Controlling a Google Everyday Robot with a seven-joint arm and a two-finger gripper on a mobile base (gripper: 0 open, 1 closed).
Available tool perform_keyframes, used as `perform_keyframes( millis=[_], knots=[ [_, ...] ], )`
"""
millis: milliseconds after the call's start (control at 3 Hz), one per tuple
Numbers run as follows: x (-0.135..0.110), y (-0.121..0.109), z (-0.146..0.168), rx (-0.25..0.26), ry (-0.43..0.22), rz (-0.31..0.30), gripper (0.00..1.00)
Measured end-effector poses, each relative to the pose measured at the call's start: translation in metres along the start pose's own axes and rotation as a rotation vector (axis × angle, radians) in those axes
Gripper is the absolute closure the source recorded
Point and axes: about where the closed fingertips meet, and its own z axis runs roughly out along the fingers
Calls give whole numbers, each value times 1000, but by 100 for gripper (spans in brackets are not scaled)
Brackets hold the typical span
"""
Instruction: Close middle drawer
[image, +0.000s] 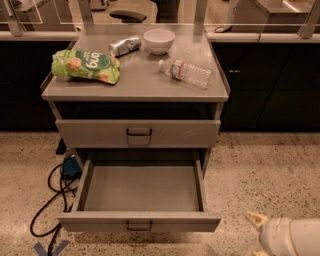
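- The gripper (256, 235) is hovering beside the open middle drawer (142, 189), low on its right, fingers spread, gripping nothing.
- Approach step is likely running; next it needs to reach the drawer front and push inward.

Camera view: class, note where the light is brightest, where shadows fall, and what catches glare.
In the camera view, overhead light brightens the cabinet top; the can and water bottle catch small highlights; shadow fills the gap under the top and the back of the open middle drawer; the pale end effector sits at bottom right, cut off by the frame edge.
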Motion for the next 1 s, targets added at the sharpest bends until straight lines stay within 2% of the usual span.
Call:
perform_keyframes(
  millis=[333, 667, 1000],
  knots=[
    [20, 8, 25, -54, -11, 45, 0],
    [20, 8, 25, -54, -11, 45, 0],
    [48, 3, 41, -98, -22, 105, 0]
  ],
)
